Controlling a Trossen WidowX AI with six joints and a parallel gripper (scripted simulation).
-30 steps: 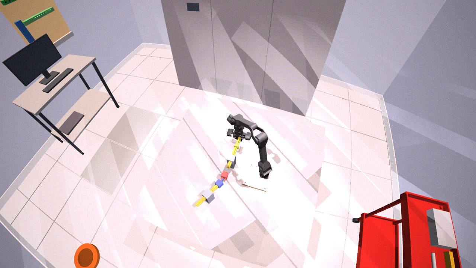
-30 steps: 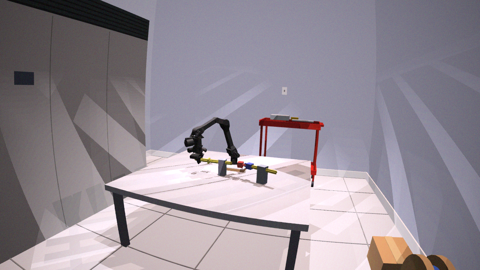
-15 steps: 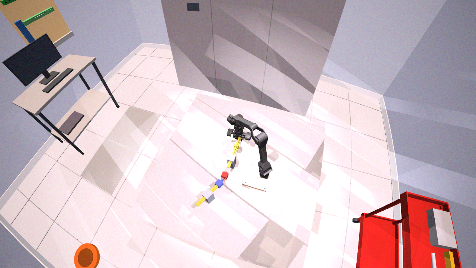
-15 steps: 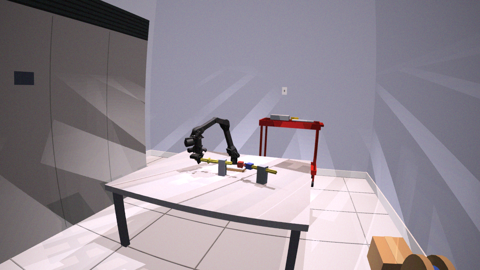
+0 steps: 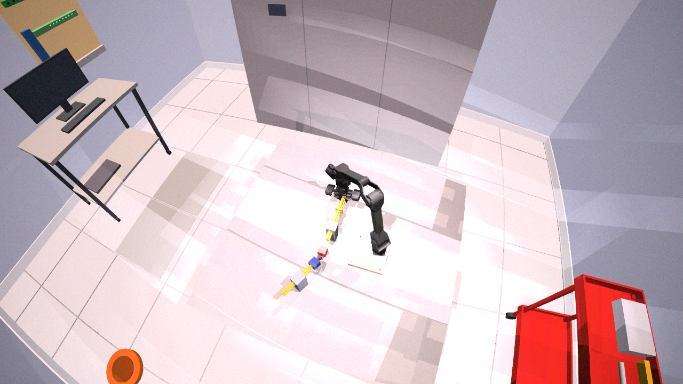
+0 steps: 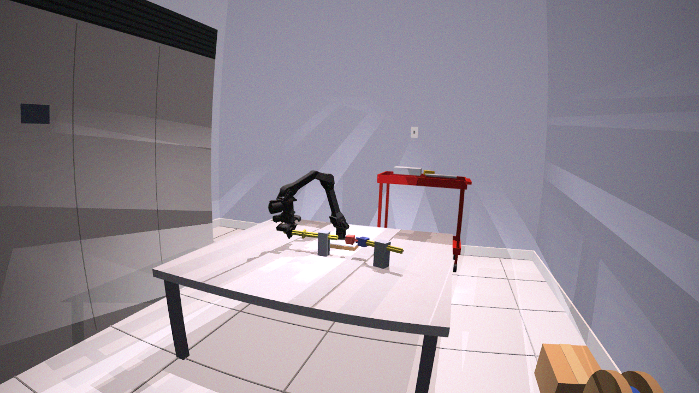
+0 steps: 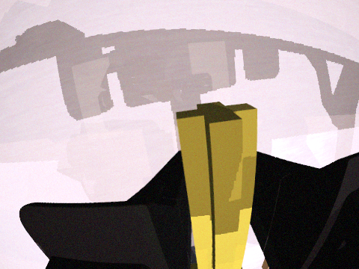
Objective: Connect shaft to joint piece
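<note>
My gripper (image 5: 341, 194) (image 6: 289, 231) (image 7: 205, 155) is shut on the far end of the second yellow shaft (image 5: 340, 211) (image 6: 307, 234) (image 7: 220, 164). The shaft runs through the second grey block (image 5: 333, 233) (image 6: 324, 243) towards the red joint piece (image 5: 322, 250) (image 6: 349, 238). The red piece sits close to that block, roughly in line with the shaft. I cannot tell whether the shaft's tip is inside its opening. Behind it, a blue hinge piece (image 5: 314, 261) (image 6: 362, 241) joins the first yellow shaft (image 5: 286, 288) (image 6: 396, 249), which is fixed in the first grey block (image 5: 300, 280) (image 6: 381, 254).
The parts stand on a white table (image 6: 293, 288). A thin wooden board (image 5: 365, 270) (image 6: 344, 248) lies by the arm's base (image 5: 379, 246). A red cart (image 5: 587, 324) (image 6: 422, 179) stands beyond the table. A grey cabinet (image 5: 358, 71) (image 6: 98, 171) and a desk with a monitor (image 5: 71, 119) stand further off.
</note>
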